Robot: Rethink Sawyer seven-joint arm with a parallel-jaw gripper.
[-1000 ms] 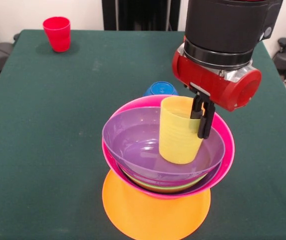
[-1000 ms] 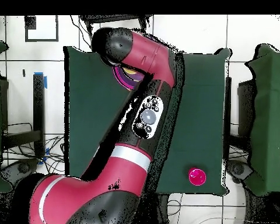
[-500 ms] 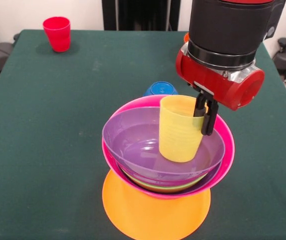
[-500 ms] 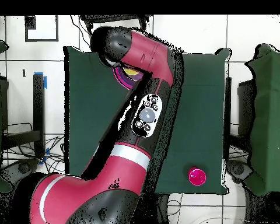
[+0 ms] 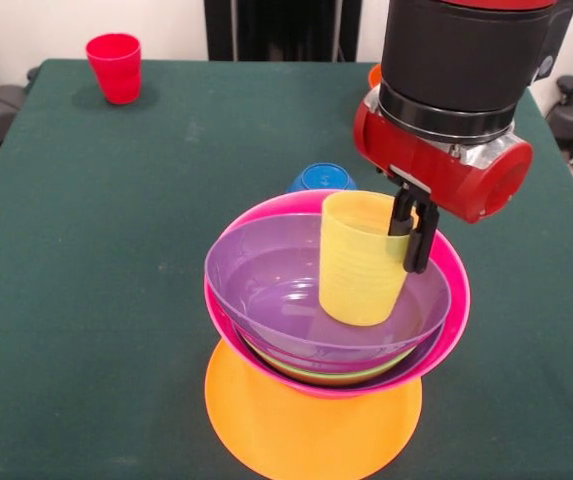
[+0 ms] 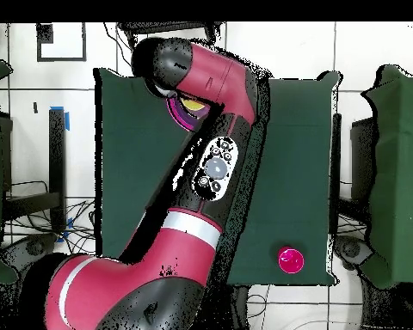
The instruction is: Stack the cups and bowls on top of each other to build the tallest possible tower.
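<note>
Above the tower [image 5: 336,320], the arm [image 6: 201,180] is being held nearly vertical, wrist down, with the gripper [image 5: 413,235] closed on the rim of the yellow cup [image 5: 359,258]. That cup is being kept upright inside the top purple bowl [image 5: 266,285], which is nested in the pink bowl [image 5: 446,300] over the orange base [image 5: 306,430]. Behind the tower a blue bowl [image 5: 318,178] is lying upside down, and a red cup [image 5: 115,67] is standing well apart at the far corner.

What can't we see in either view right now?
- Overhead: the arm covers nearly the whole tower.
- Front: the orange bowl is cut by the bottom edge; the blue bowl sits half behind the pink bowl.
- Front: end effector fingertip inside the yellow cup hidden.
</note>
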